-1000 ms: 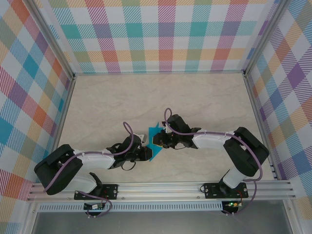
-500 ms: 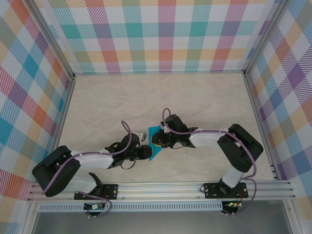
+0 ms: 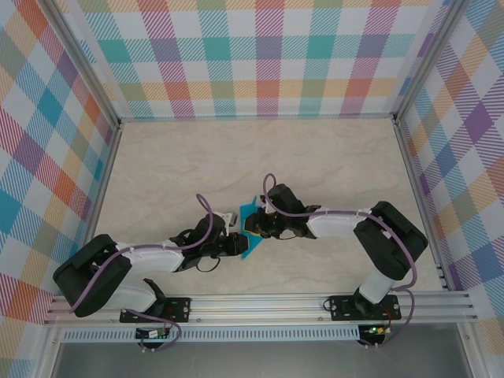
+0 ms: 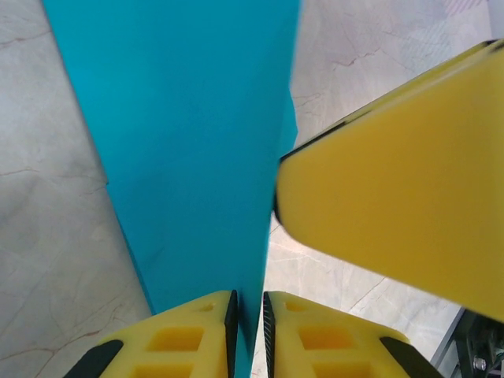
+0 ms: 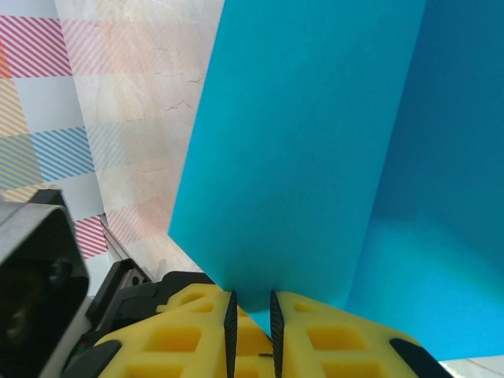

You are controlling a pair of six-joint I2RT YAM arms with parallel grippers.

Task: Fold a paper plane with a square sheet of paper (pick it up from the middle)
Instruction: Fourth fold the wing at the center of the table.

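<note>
The teal-blue sheet of paper (image 3: 251,231) is folded and held upright off the table between both arms. My left gripper (image 3: 235,245) pinches its lower edge; in the left wrist view the sheet of paper (image 4: 197,142) rises from between my left gripper's (image 4: 248,335) nearly closed jaws. My right gripper (image 3: 253,226) grips the sheet from the other side. In the right wrist view the sheet of paper (image 5: 307,150) shows a lengthwise crease, with my right gripper (image 5: 252,331) nearly shut at its near edge. A yellow right finger (image 4: 402,189) stands beside the paper.
The pale marble-patterned table (image 3: 173,165) spreads behind and to both sides of the grippers. Checked walls (image 3: 268,59) enclose it on three sides. An aluminium rail (image 3: 260,305) runs along the near edge by the arm bases.
Both grippers shifted slightly while still holding the paper. The paper looks narrower and more edge-on from above than one second ago.
</note>
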